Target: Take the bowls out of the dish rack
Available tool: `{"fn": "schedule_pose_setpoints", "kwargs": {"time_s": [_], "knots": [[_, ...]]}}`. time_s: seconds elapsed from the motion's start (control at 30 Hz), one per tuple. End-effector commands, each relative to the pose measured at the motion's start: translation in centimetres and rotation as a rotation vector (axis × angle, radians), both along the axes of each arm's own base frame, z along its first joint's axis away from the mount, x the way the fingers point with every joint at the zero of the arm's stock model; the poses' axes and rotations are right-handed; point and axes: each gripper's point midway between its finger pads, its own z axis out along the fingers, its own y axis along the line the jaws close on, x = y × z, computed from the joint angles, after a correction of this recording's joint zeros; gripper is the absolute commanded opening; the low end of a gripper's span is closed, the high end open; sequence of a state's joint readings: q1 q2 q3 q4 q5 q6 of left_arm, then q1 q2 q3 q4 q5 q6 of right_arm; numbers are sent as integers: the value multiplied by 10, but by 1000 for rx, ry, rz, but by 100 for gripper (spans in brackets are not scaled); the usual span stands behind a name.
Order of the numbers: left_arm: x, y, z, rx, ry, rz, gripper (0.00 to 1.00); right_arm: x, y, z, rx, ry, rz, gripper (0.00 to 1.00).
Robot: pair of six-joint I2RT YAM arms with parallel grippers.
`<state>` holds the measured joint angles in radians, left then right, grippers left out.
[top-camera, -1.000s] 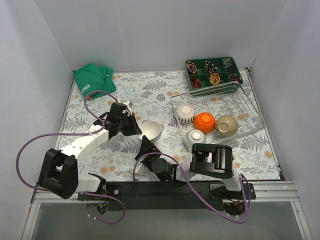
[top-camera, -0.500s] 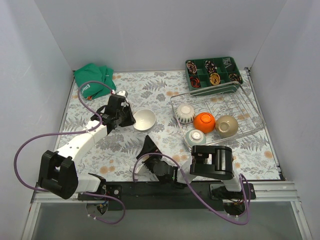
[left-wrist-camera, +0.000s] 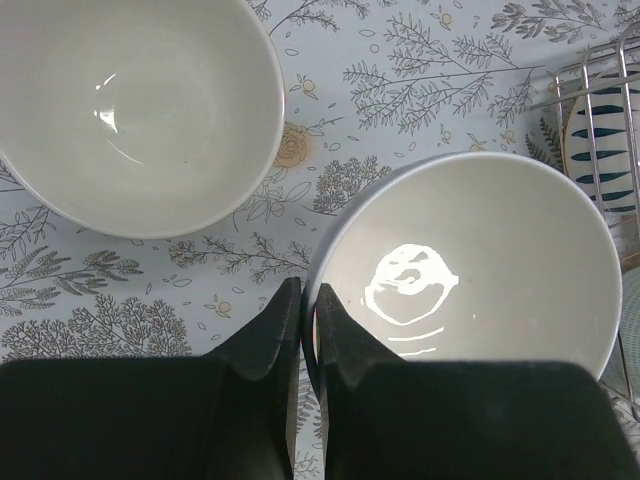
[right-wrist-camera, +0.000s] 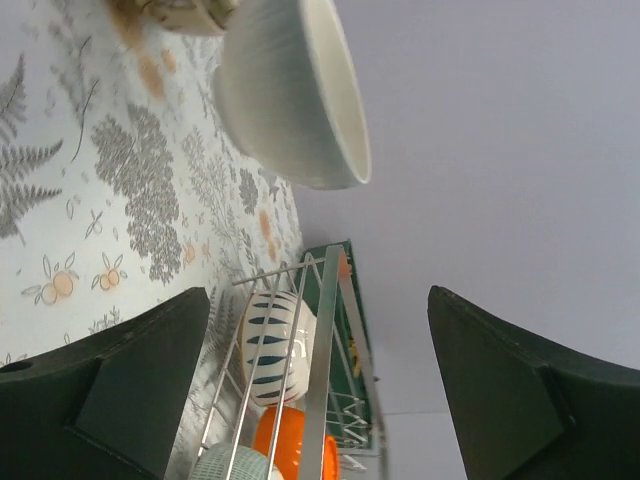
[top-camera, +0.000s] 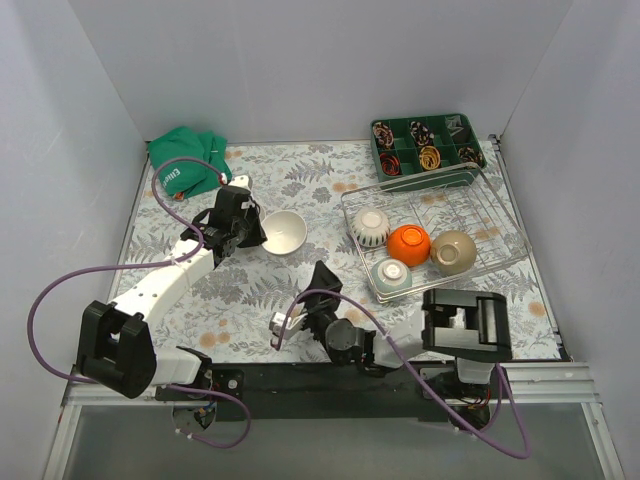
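My left gripper [top-camera: 258, 228] is shut on the left rim of a white bowl [top-camera: 284, 232], left of the dish rack [top-camera: 470, 215]. In the left wrist view the fingers [left-wrist-camera: 308, 290] pinch that bowl's rim [left-wrist-camera: 465, 270]; I cannot tell if it touches the table. A second white bowl [left-wrist-camera: 130, 110] sits on the table beside it and does not show in the top view. The rack holds a striped cream bowl [top-camera: 372, 226], an orange bowl [top-camera: 409, 242], a beige bowl [top-camera: 453, 252] and a pale green bowl [top-camera: 392, 273]. My right gripper [top-camera: 320, 272] is open and empty [right-wrist-camera: 318, 300], low over the table left of the rack.
A green compartment tray [top-camera: 425, 143] stands behind the rack. A green cloth [top-camera: 188, 163] lies at the back left. The right wrist view shows a ribbed bowl [right-wrist-camera: 285, 100] from the side and the rack's edge [right-wrist-camera: 335, 330]. White walls enclose the table.
My left gripper has carried the white bowl back and to the left, away from the rack. My right arm has swung right, its gripper now nearer the rack.
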<state>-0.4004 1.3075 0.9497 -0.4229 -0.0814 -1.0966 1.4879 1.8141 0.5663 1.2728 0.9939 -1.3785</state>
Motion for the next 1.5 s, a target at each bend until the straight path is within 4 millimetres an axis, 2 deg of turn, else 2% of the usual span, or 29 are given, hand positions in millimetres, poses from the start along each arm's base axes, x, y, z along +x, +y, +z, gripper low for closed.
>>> {"fn": "schedule_pose_setpoints", "kwargs": {"time_s": [0.0, 0.03, 0.1, 0.13, 0.17, 0.2, 0.27, 0.3, 0.37, 0.4, 0.47, 0.5, 0.63, 0.67, 0.7, 0.83, 0.97, 1.07, 1.27, 1.47], "knots": [[16, 1, 31, -19, -122, 18, 0, -6, 2, 27, 363, 188, 12, 98], [16, 1, 32, -22, -126, 17, 0, -8, 6, 28, 409, 235, 17, 98], [16, 1, 31, -22, -125, 16, 0, -9, 6, 20, 356, 297, 18, 98], [16, 1, 32, -23, -127, 17, 0, -9, 7, 29, 394, 326, 26, 98], [16, 0, 30, -23, -124, 14, 0, -10, 4, 19, 376, 376, 11, 99], [16, 0, 29, -23, -120, 15, 0, -10, 5, 19, 391, 408, 16, 99], [15, 0, 28, -24, -117, 16, 0, -9, 3, 29, 465, 480, 14, 98], [15, 0, 27, -24, -114, 16, 0, -11, 1, 23, 430, 519, 16, 98], [16, -1, 27, -32, -111, 21, 0, -8, -3, 37, 513, 578, 8, 98], [16, -1, 27, -32, -111, 23, 0, -11, -6, 32, 482, 614, 7, 98], [17, -2, 25, -39, -106, 30, 0, -5, -13, 46, 542, 662, -2, 98], [18, -2, 25, -43, -105, 35, 0, -6, -13, 47, 577, 713, 2, 98], [17, -7, 18, -61, -81, 56, 0, 5, -39, 59, 636, 787, -62, 99], [18, -7, 14, -61, -72, 70, 0, 15, -48, 60, 664, 803, -99, 99], [20, -8, 15, -65, -78, 78, 0, 16, -49, 63, 700, 846, -98, 99], [25, -12, 14, -65, -89, 110, 0, 28, -83, 72, 806, 890, -158, 99], [33, -15, 6, -50, -97, 142, 0, 44, -118, 74, 894, 882, -241, 99], [38, -21, 0, -40, -106, 157, 0, 49, -137, 72, 949, 880, -287, 99], [50, -30, -13, -1, -130, 186, 0, 55, -161, 62, 1012, 889, -356, 99], [59, -34, -29, 20, -124, 198, 0, 59, -169, 58, 1030, 888, -378, 99]]}}
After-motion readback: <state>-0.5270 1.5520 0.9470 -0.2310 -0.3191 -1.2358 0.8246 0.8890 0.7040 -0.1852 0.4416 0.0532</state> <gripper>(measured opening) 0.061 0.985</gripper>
